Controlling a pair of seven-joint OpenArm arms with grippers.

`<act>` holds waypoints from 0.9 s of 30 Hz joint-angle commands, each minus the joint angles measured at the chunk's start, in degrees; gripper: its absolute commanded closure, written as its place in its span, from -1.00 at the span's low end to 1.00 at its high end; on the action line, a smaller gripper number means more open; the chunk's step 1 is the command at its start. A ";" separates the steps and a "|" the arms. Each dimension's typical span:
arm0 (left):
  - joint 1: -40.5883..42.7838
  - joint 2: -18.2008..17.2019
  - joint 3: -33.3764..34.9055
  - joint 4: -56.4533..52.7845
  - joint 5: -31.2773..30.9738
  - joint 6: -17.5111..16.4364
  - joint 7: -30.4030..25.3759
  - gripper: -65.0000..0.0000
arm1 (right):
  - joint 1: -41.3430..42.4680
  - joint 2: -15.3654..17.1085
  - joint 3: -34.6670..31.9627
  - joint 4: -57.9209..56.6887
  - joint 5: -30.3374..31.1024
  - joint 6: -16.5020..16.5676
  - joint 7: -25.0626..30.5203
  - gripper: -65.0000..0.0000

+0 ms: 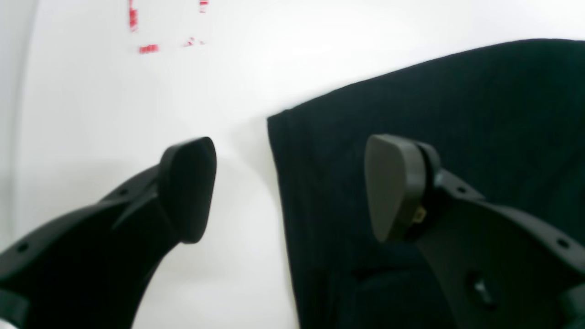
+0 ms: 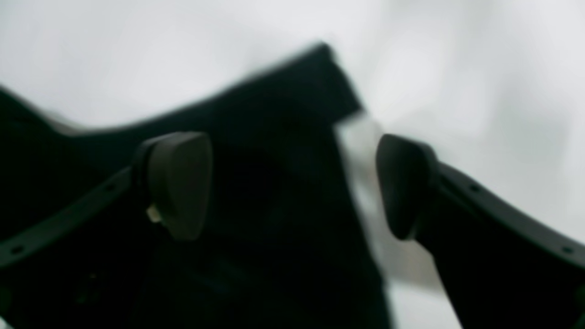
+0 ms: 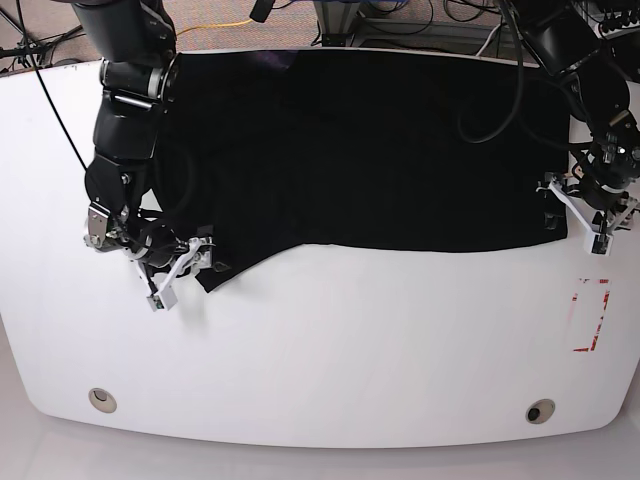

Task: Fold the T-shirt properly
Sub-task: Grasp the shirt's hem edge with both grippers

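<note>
T-shirt (image 3: pixel 370 150): spread flat, far half of white worktop (image 3: pixel 320 350). Left pincer (image 1: pixel 292 187): agape astride hem corner. Right pincer (image 2: pixel 292 183): agape over sleeve edge. Advice: lower both, pinch single edge layer, lift evenly.

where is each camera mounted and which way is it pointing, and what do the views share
Left wrist: sits on the left arm, looks down past the open left gripper at a corner of the T-shirt on the white table.
Right wrist: sits on the right arm, blurred, looks past the open right gripper at a shirt corner.
Base: overhead, looks down at the whole shirt and both arms.
Shared: the T-shirt and table show in all three.
</note>
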 commanded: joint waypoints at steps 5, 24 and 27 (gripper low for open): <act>-3.96 -2.91 -0.50 -4.12 -0.58 4.58 -1.63 -0.48 | 1.02 -1.06 0.15 -0.75 -0.44 0.23 0.20 -0.48; -15.47 -7.39 6.27 -31.46 -0.93 6.34 -9.81 -0.48 | 1.90 -2.12 0.06 -0.13 -0.44 0.23 -0.15 1.00; -15.47 -7.21 7.15 -31.73 -0.84 6.34 -9.89 -0.46 | 1.55 -2.12 0.06 2.15 -0.44 0.23 -0.15 1.00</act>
